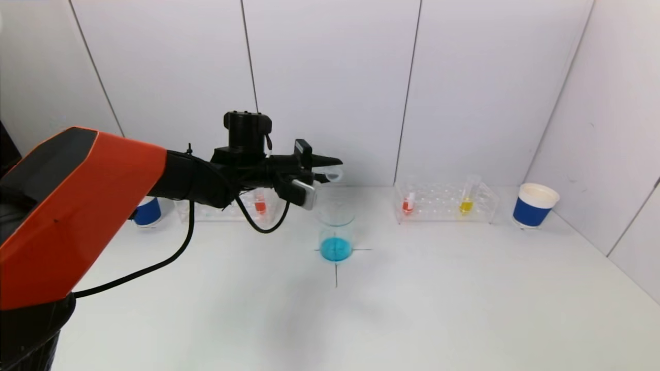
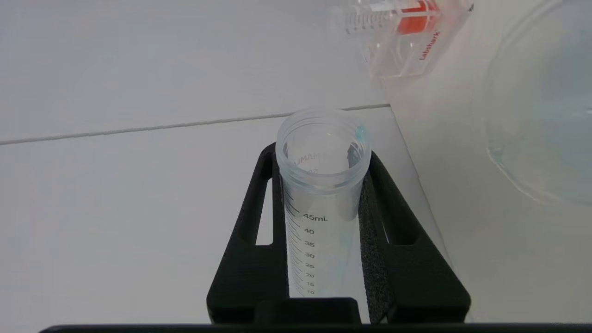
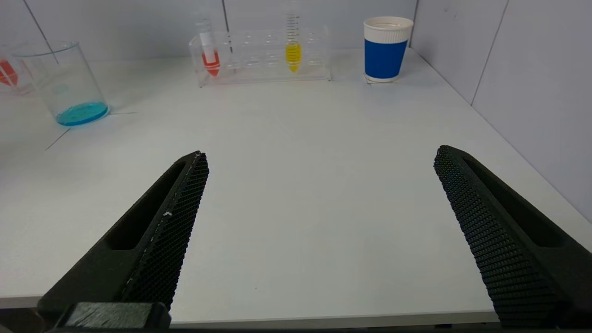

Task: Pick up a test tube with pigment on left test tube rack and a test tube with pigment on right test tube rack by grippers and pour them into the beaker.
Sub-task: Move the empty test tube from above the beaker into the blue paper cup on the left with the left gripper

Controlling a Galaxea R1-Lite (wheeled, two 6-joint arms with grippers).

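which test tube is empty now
The tube clamped in the left pincer above the beaker; the racked ones hold red or yellow pigment.

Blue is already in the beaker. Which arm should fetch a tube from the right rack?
Right. The right gripper is open and empty, facing the right rack. The left gripper holds a drained tube above the beaker.
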